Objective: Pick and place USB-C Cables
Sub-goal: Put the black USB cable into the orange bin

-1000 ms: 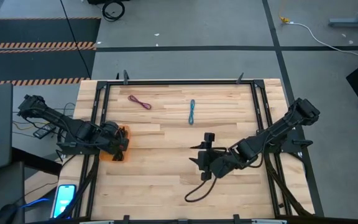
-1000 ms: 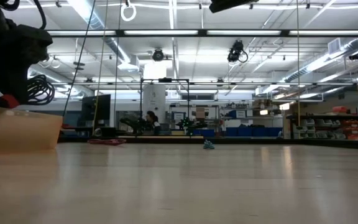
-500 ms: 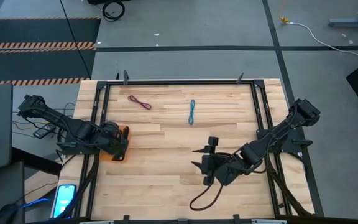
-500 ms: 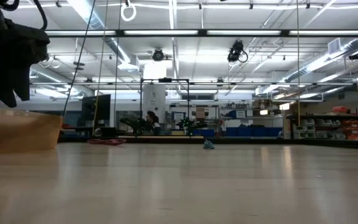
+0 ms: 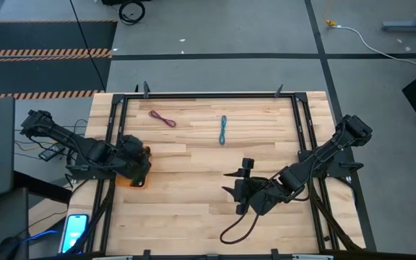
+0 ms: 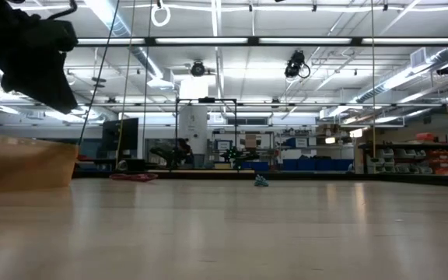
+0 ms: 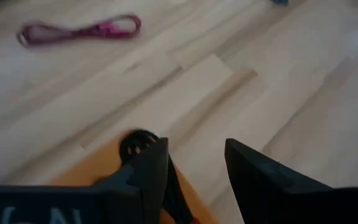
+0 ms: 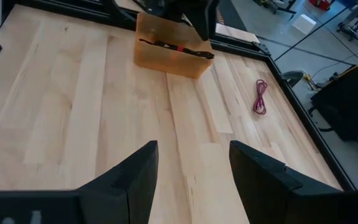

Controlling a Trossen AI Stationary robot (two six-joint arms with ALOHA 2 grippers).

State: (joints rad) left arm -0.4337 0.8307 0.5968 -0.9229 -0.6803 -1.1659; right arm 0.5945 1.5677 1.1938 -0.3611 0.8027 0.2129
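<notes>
My left gripper point(image 7: 196, 149) stands open over the orange bin point(image 5: 131, 182) at the table's left edge, holding nothing. A black coil point(image 7: 138, 142) with a red tie lies in the bin; the right wrist view shows this coil point(image 8: 174, 46) resting along the bin's near rim. The maroon cable point(image 5: 162, 118) and the teal cable point(image 5: 223, 129) lie flat on the far part of the table. My right gripper point(image 5: 235, 180) hangs open above the middle right of the table, its fingers pointing toward the bin point(image 8: 169, 55).
A black metal frame point(image 5: 208, 94) borders the wooden table. A slack black wire loop point(image 5: 235, 230) trails from the right arm near the front edge. Bare wood point(image 5: 186, 166) lies between the two grippers.
My left gripper has opened above the bin and rolled about its wrist. The black coil with the red tie, which it held a second ago, has dropped out of the fingers into the bin.
</notes>
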